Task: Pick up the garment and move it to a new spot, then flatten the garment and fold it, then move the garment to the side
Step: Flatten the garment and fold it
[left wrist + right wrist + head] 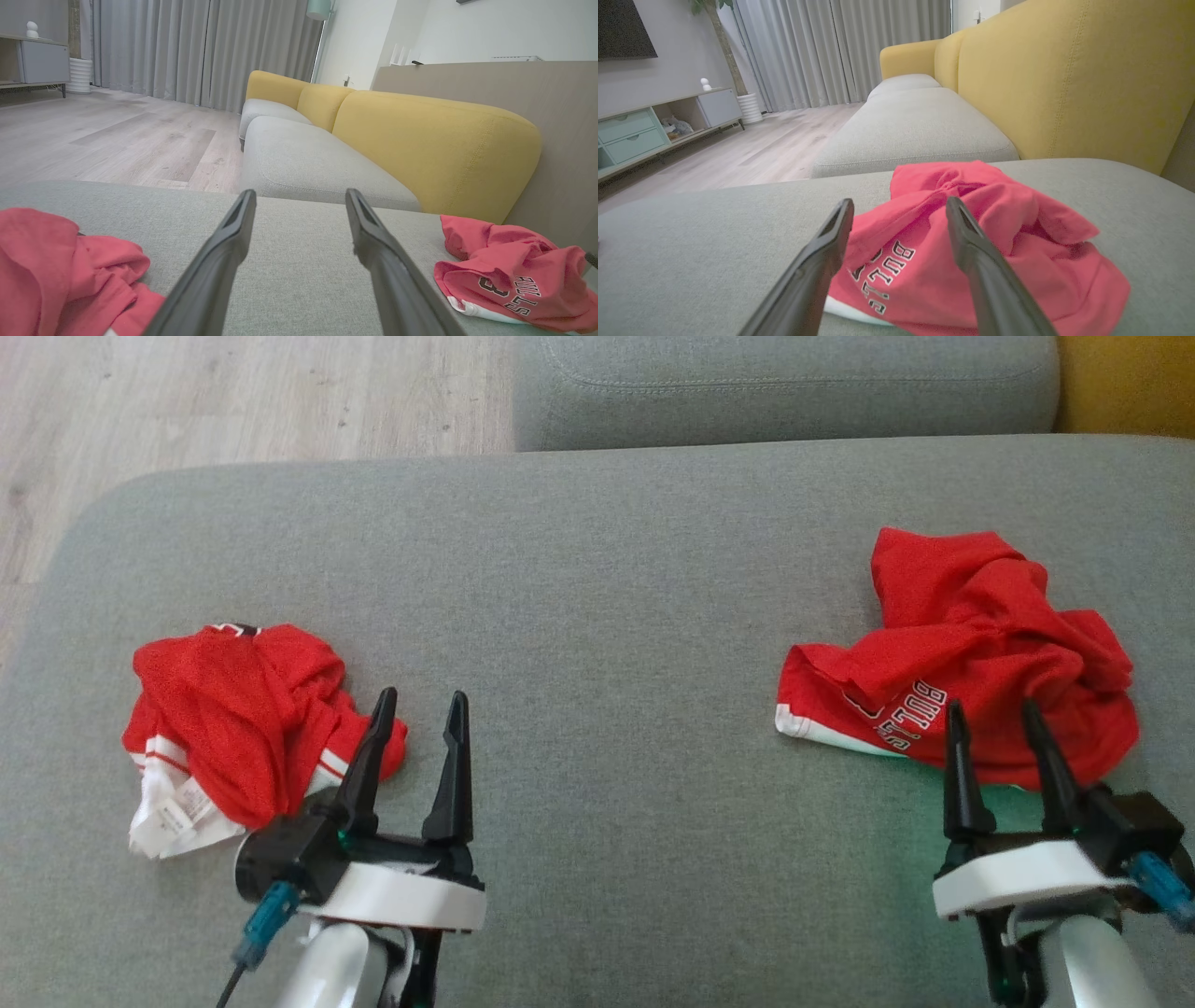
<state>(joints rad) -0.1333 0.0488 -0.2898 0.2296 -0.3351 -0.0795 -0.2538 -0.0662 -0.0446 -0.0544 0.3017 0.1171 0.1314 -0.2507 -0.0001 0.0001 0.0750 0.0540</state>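
The crumpled red Bulls jersey (971, 635) lies at the grey seat cushion's (607, 616) right end, straight ahead of the right gripper (991, 709), whose fingers stand wide apart at its near hem, empty. The left gripper (422, 700), also spread and empty, sits well apart beside a second red garment (233, 709).

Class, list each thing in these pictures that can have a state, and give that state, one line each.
Left gripper, open, empty.
Right gripper, open, holding nothing.
Striped red garment, crumpled heap, not folded.
Lettered red garment, crumpled heap, not folded.
Curtains, drawn shut.
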